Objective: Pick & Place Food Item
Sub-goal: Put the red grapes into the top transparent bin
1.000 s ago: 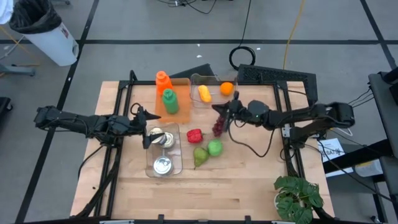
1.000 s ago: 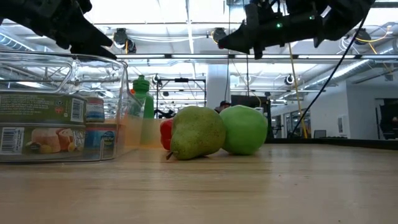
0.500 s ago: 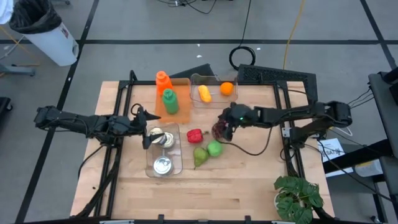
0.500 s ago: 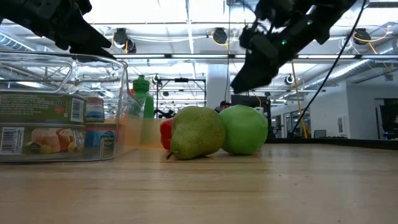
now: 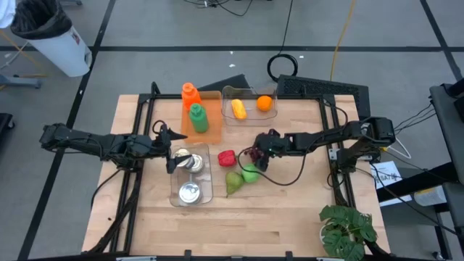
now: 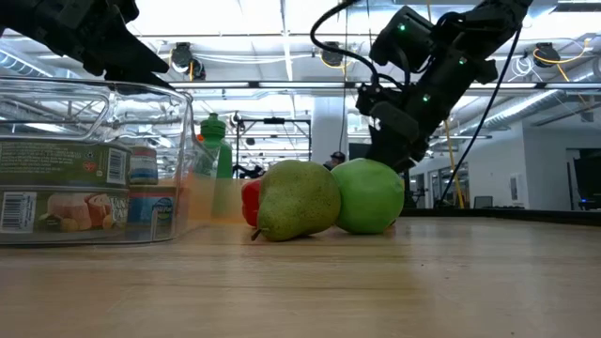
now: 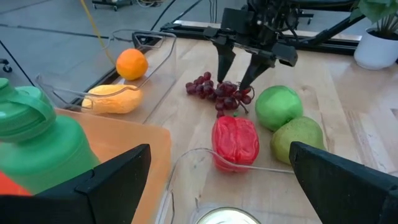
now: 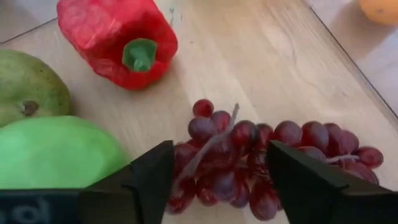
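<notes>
Grapes (image 7: 219,92) are straddled by the right gripper's (image 7: 239,73) parted fingers, angled downward. No label text can be read. The left gripper (image 5: 168,148) is held open over the cans (image 5: 190,161).

A robotics lab or workshop: pale wooden worktable (image 5: 290,217) on a grey taped concrete floor (image 5: 145,29), black cables (image 5: 283,67) at frame top, ceiling strip lights (image 6: 282,19) beyond.

No legible text, brand, number or sign is found in any view. Printed labels are borne by the cans (image 6: 66,192) inside the clear container (image 6: 178,122) at the left of the low view, but their lettering cannot be made out. A printed sheet (image 5: 386,174) is seen at the right edge of the high view; its marks cannot be read either.
</notes>
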Available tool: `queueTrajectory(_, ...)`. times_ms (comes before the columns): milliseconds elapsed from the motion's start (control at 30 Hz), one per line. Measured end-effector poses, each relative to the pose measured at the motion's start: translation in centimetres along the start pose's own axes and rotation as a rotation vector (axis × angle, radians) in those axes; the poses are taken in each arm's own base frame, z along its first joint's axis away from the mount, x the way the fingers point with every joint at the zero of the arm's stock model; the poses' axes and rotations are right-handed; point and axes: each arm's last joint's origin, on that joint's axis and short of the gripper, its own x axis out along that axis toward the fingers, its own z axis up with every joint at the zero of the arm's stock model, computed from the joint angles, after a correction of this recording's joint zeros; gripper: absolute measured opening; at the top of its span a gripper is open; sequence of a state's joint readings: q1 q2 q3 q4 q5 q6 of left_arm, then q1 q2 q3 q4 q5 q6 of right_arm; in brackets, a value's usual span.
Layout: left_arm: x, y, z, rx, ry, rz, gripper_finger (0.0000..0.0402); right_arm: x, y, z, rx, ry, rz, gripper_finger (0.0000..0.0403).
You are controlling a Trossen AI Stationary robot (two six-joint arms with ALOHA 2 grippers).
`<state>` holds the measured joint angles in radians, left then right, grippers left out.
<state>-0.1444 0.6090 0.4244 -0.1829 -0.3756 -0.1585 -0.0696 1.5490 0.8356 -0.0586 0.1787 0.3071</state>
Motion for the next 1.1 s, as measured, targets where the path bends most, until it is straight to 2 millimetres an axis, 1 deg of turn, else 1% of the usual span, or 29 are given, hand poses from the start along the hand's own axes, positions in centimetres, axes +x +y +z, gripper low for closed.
queueTrajectory(200, 0.0, 0.0, 0.0, 0.005, -0.001, 0.000, 0.0397, 0.5, 0.1, -0.7, 0.027, 0.074, 0.055, 0.0147)
queueTrajectory(400, 0.0, 0.0, 0.0, 0.002, 0.000, 0.001, 0.0397, 0.9, 0.1, -1.0, 0.020, 0.094, 0.046, 0.0063)
queueTrajectory(500, 0.0, 0.0, 0.0, -0.001, 0.001, -0.005, 0.0397, 0.9, 0.2, -0.7, -0.001, 0.064, 0.055, 0.0015)
queueTrajectory(533, 0.0, 0.0, 0.0, -0.001, 0.001, -0.006, 0.0397, 0.9, 0.2, -0.7, -0.010, 0.061, 0.057, 0.0009)
queueTrajectory(600, 0.0, 0.0, 0.0, -0.002, 0.001, -0.007, 0.0397, 0.6, 0.2, -0.3, -0.009, 0.031, 0.067, 0.0008)
queueTrajectory(767, 0.0, 0.0, 0.0, -0.002, 0.001, -0.008, 0.0397, -0.8, 0.5, 1.5, -0.035, -0.126, 0.114, 0.0003)
queueTrajectory(933, 0.0, 0.0, 0.0, -0.002, 0.002, -0.008, 0.0397, -3.3, 0.3, 4.1, -0.063, -0.326, 0.144, 0.0002)
queueTrajectory(1100, 0.0, 0.0, 0.0, -0.002, 0.002, -0.008, 0.0397, -5.8, -1.1, 6.7, -0.091, -0.521, 0.118, 0.0001)
